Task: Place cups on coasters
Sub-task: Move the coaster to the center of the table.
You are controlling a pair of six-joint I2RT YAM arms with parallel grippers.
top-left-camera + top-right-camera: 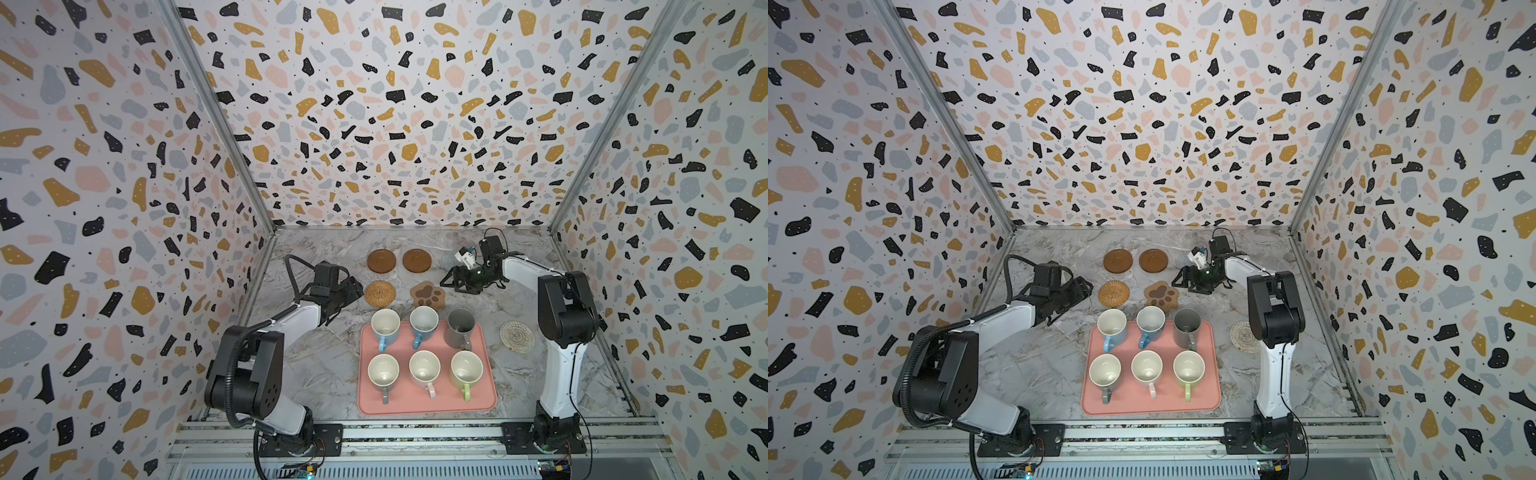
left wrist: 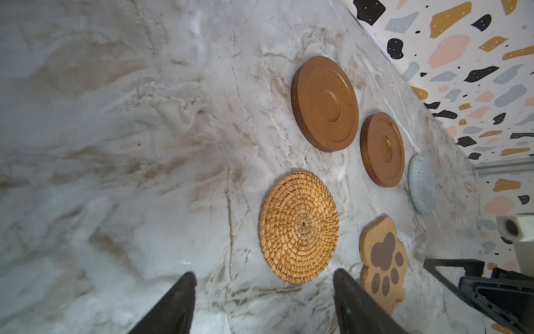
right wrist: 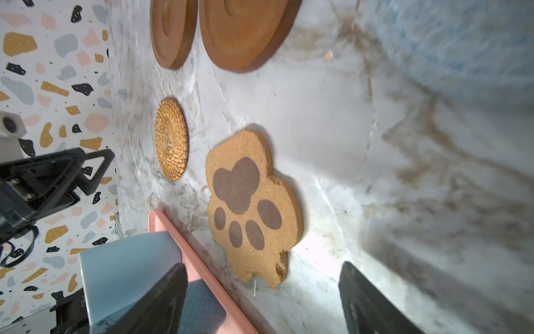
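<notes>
Your left gripper (image 2: 264, 273) hangs spread wide and empty off the pink tray's (image 1: 428, 405) far left corner, over the marble tabletop (image 1: 316, 365). Your right gripper (image 3: 263, 266) is spread too, gripping nothing, beyond the tray's far right corner.

All six cups stand upright on the tray, handles toward its near edge. In the far row you've got a light blue mug (image 1: 385, 328), a second light blue mug (image 1: 424, 324) and the taller dark grey mug (image 1: 460, 328). The near row is the grey mug (image 1: 383, 372), pink mug (image 1: 424, 370) and light green mug (image 1: 466, 370), all cream inside.

Beyond the tray's far edge lie the rattan round (image 1: 380, 293), the paw-shaped coaster (image 1: 427, 294), a brown wooden disc (image 1: 381, 261), a second brown wooden disc (image 1: 416, 260) and the grey-blue woven round (image 2: 422, 185). The whitish patterned round (image 1: 517, 336) lies just off the tray's right side. No cup is on a coaster yet.
</notes>
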